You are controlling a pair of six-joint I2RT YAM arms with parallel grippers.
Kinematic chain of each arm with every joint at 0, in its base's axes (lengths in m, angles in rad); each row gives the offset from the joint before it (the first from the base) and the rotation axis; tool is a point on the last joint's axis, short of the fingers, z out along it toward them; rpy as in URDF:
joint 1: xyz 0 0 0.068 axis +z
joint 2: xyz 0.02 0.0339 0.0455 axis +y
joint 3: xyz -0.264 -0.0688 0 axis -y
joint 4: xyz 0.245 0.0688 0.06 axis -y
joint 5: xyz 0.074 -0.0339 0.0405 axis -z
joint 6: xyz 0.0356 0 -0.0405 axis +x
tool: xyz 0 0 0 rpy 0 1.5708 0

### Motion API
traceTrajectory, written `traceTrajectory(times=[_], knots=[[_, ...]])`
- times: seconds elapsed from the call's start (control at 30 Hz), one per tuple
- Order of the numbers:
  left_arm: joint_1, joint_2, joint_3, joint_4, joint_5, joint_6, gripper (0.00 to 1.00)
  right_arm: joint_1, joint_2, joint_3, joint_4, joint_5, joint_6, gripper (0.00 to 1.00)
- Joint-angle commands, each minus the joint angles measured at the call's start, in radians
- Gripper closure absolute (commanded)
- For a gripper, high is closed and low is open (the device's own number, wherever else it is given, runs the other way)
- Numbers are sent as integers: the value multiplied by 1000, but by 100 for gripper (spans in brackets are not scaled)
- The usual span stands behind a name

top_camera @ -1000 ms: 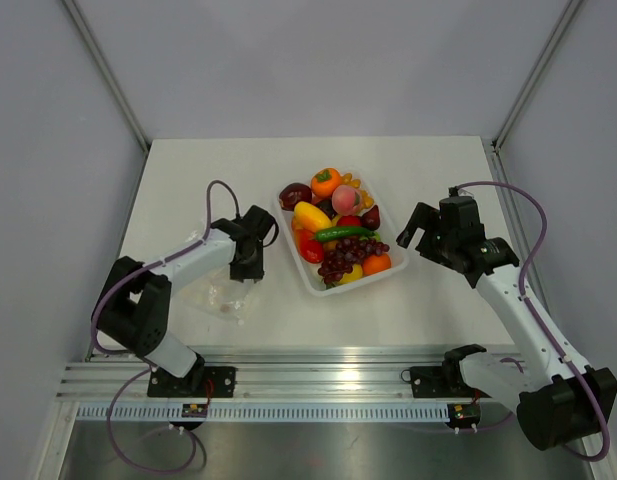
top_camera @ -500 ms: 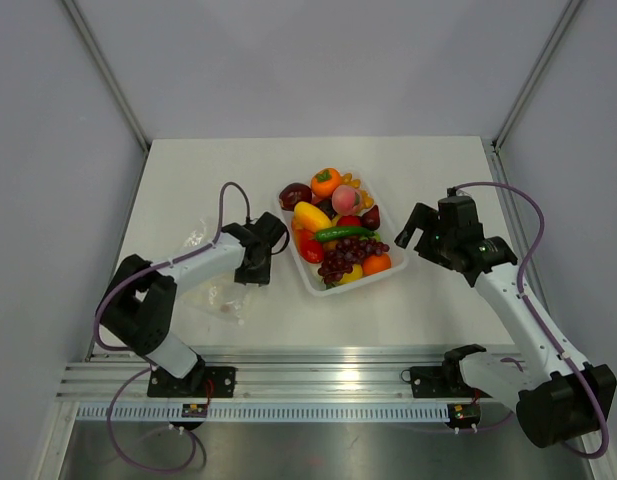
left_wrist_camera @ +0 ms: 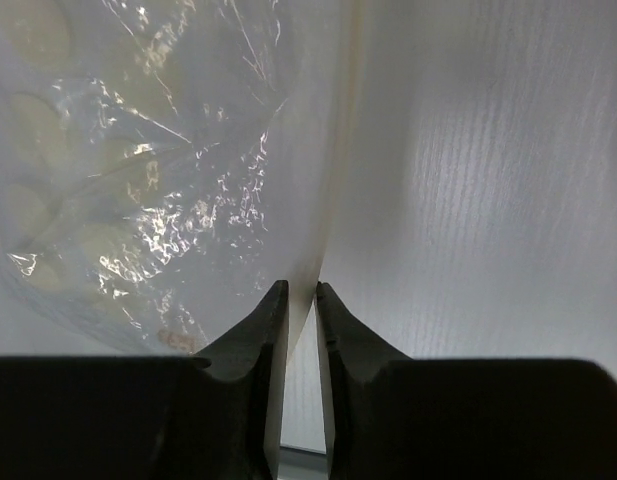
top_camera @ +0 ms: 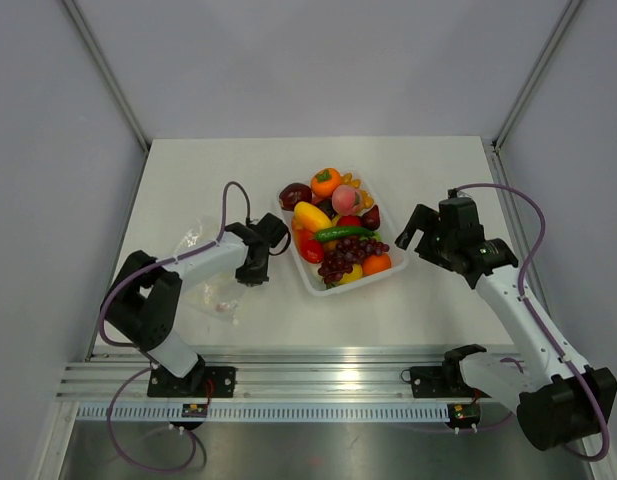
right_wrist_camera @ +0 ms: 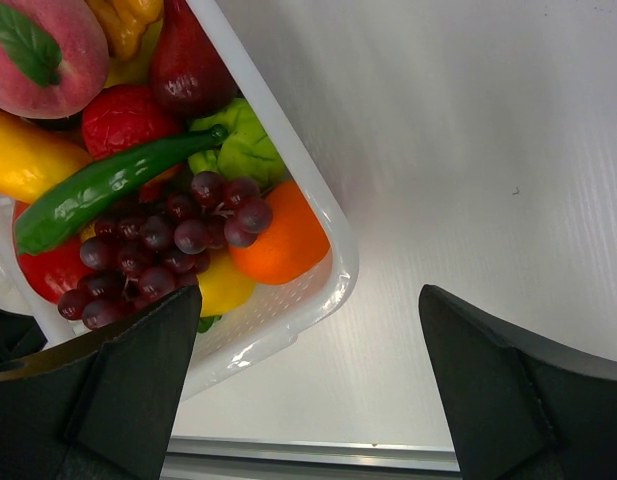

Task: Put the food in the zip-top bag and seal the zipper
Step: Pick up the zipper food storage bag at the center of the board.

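The zip-top bag (top_camera: 203,272) lies crinkled and see-through on the table at the left, with small items showing through the film. My left gripper (top_camera: 251,276) is at the bag's right edge. In the left wrist view the bag (left_wrist_camera: 138,180) fills the left half, and my left gripper (left_wrist_camera: 300,288) has its jaws drawn close on the bag's edge, which runs up from between the tips. I cannot make out the zipper. The food (top_camera: 333,232) is piled in the white tray (top_camera: 316,286). My right gripper (top_camera: 409,234) hovers open just right of the tray, holding nothing.
In the right wrist view the tray's corner (right_wrist_camera: 333,262) holds purple grapes (right_wrist_camera: 178,240), an orange (right_wrist_camera: 283,245) and a green pepper (right_wrist_camera: 98,190) to the left of my right gripper (right_wrist_camera: 308,295). The aluminium rail (top_camera: 328,375) runs along the near table edge.
My left gripper barely moved at the bag's edge, and its jaws narrowed. The bag shifted slightly. The right arm stayed still.
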Motion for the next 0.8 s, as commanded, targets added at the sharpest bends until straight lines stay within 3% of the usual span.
traceTrajectory(times=[0.0,0.1,0.33,0.57,0.63,0.77], knots=[[0,16,43,11,-39,-10,88,0,-27,3,13,-9,6,0],[0,13,49,11,-41,-16,100,0,-33,4,4,-6,4,0],[25,-154,23,68,118,-22,100,1,-51,17,-14,-10,-6,1],[79,-314,-9,131,323,-53,100,15,-81,43,50,-160,-29,1],[86,-340,-9,141,375,-57,100,44,-78,76,70,-184,-29,1],[99,-366,2,143,419,-66,100,217,-18,184,82,-126,-23,1]])
